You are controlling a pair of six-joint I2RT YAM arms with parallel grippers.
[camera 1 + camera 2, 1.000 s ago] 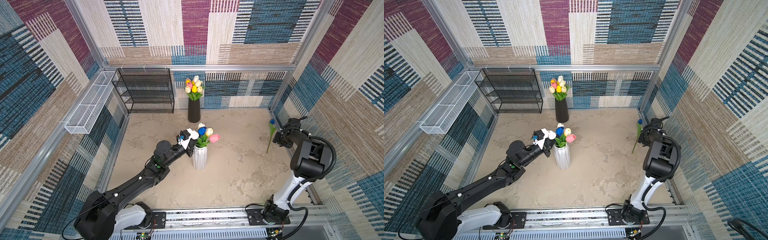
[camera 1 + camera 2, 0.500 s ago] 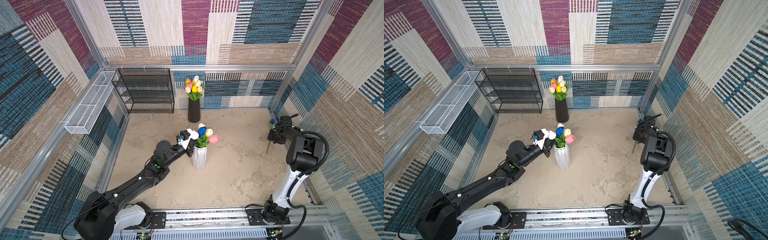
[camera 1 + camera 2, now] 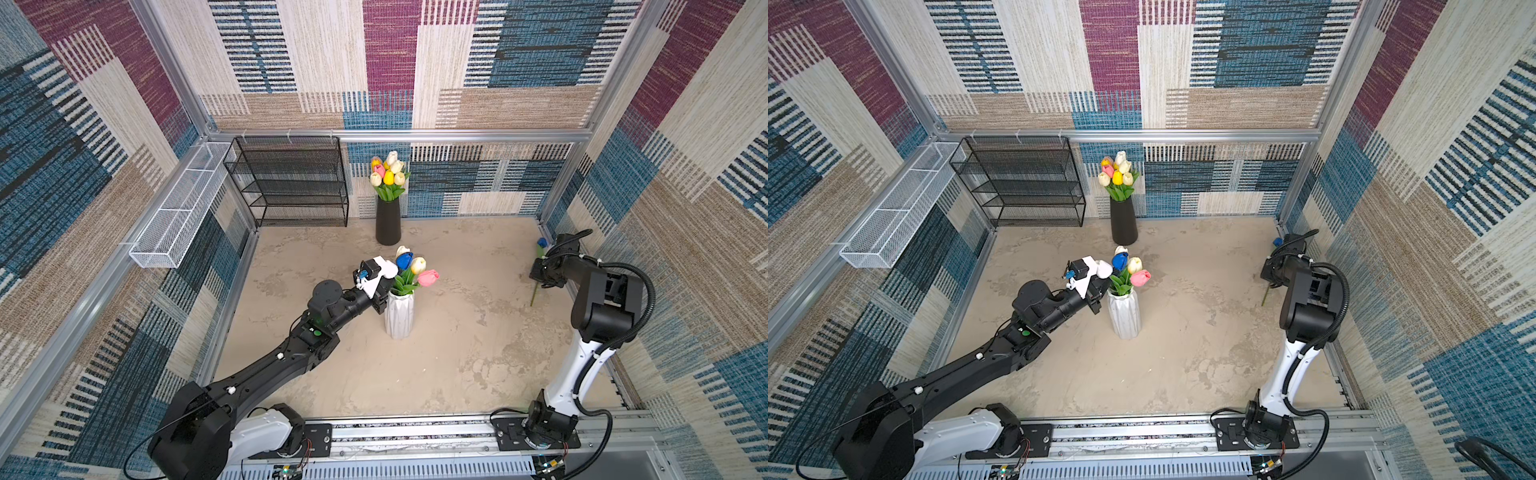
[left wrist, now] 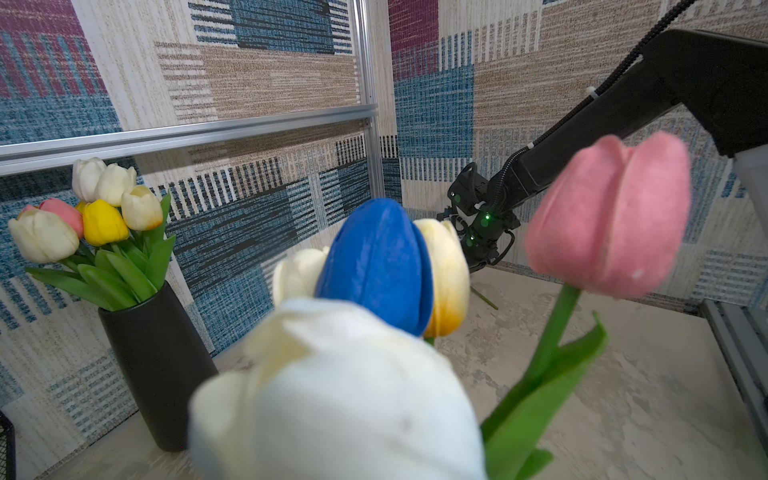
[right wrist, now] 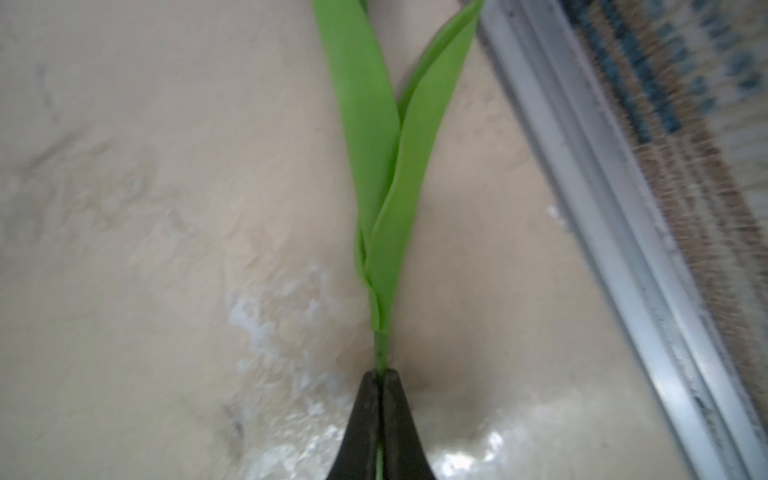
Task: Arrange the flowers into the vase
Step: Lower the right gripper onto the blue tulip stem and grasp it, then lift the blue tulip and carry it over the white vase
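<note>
Clamping the thin green stem of the blue-headed artificial tulip (image 3: 541, 243), the right gripper (image 5: 380, 376) holds it well apart from the white ribbed vase (image 3: 399, 318), stem lying crosswise to the line toward it; the left gripper (image 3: 379, 302) sits closed just beside its rim.

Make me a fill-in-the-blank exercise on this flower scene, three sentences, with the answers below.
1. The right gripper is shut on the green ___ of a blue-headed artificial tulip.
2. The bright yellow tulip head stands in a tall matte vase coloured ___.
3. A pink tulip head leans out of a ribbed ceramic vase coloured ___.
Missing words: stem, black, white.
</note>
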